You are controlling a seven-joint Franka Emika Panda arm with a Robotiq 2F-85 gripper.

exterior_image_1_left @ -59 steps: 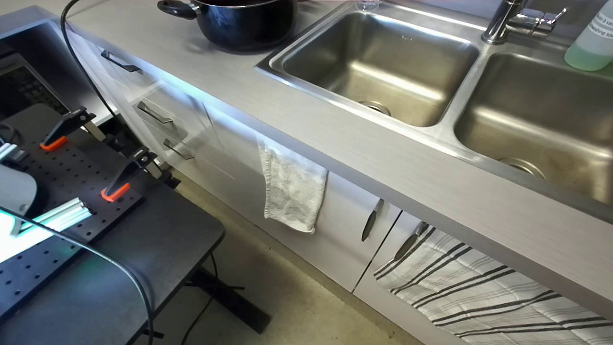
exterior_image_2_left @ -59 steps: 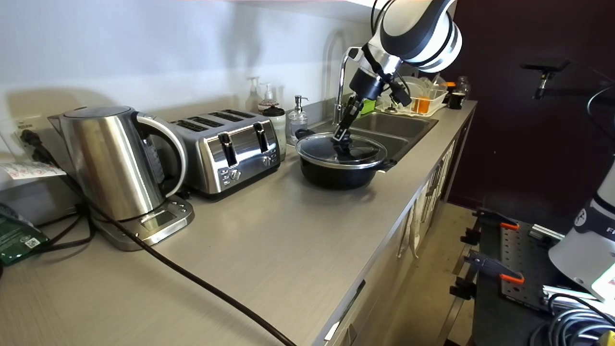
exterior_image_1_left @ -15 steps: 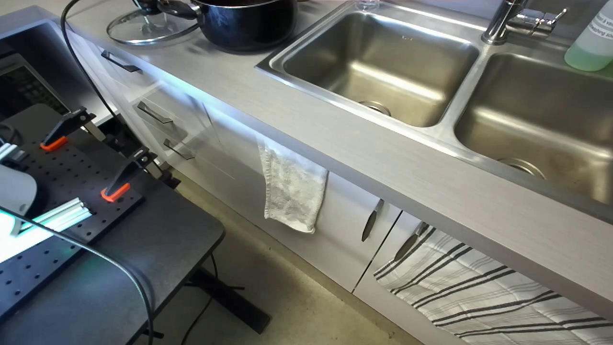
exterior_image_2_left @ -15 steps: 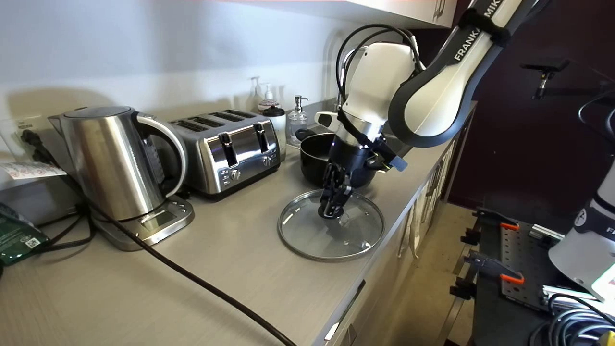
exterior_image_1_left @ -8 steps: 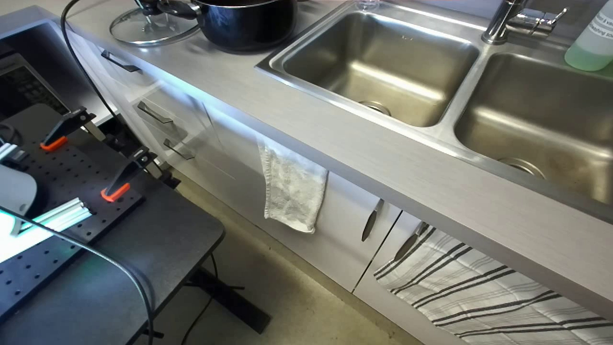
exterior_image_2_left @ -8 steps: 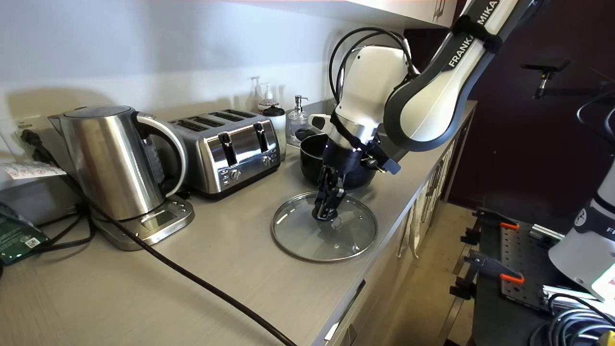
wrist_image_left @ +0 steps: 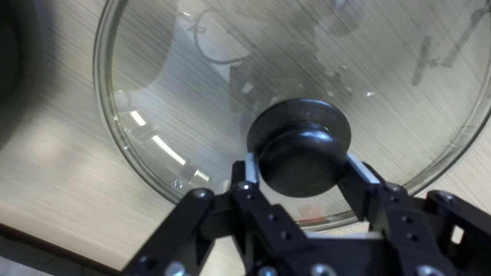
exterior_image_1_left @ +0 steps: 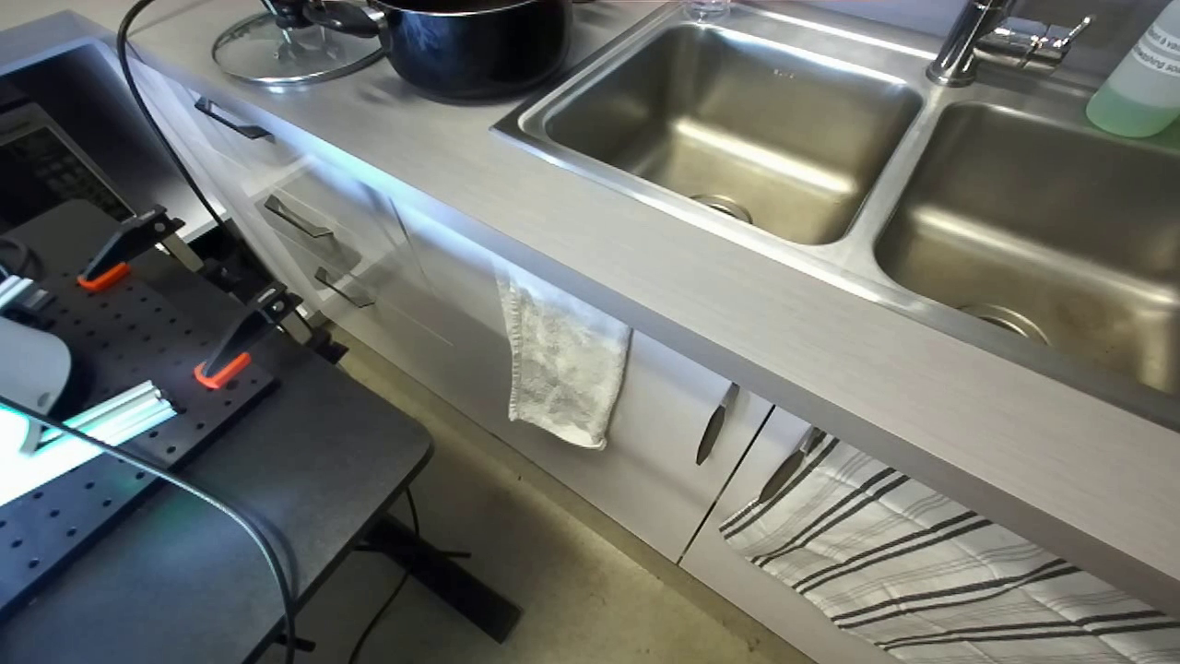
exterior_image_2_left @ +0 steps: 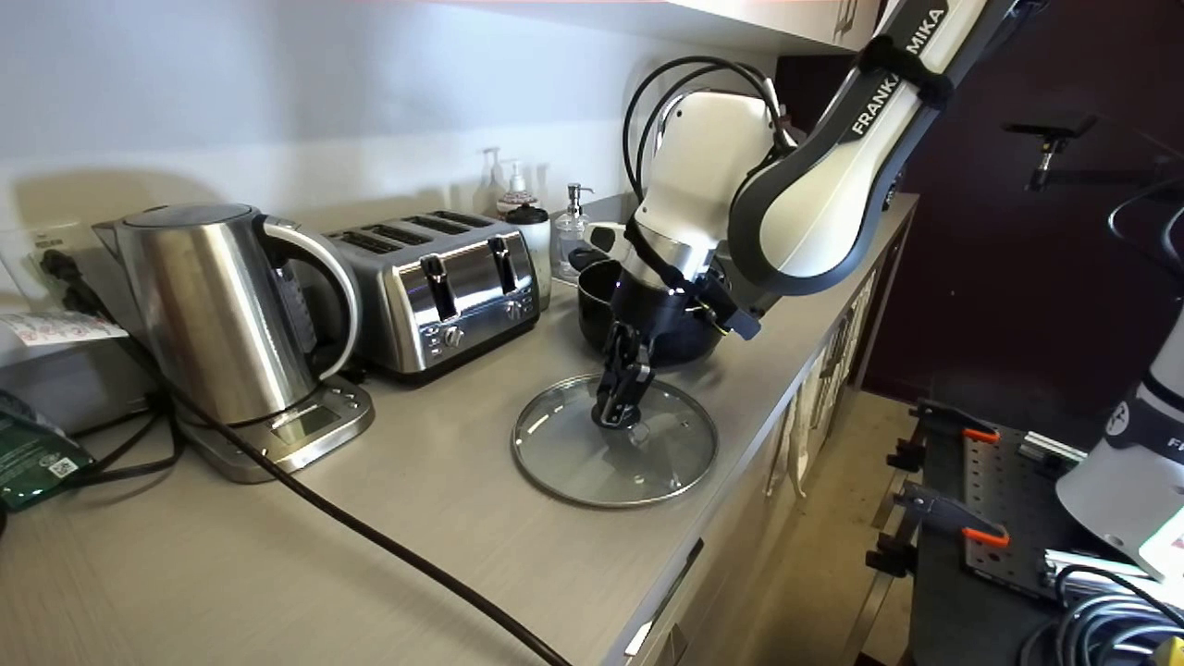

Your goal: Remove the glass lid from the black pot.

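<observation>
Your part-spread gripper is releasing the glass lid near the counter's front edge. The black pot is uncovered, contents unclear.

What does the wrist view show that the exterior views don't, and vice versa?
Only the wrist view looks down on the rounded top of the smooth black knob, between the fingers of the black gripper.
Only the exterior views show the brushed-steel kettle, the boxy silver metal toaster and the double stainless-steel sink.
Shared: the round clear glass lid and the gripper; the dark shape at the wrist view's left edge may be the glossy round black pot.
</observation>
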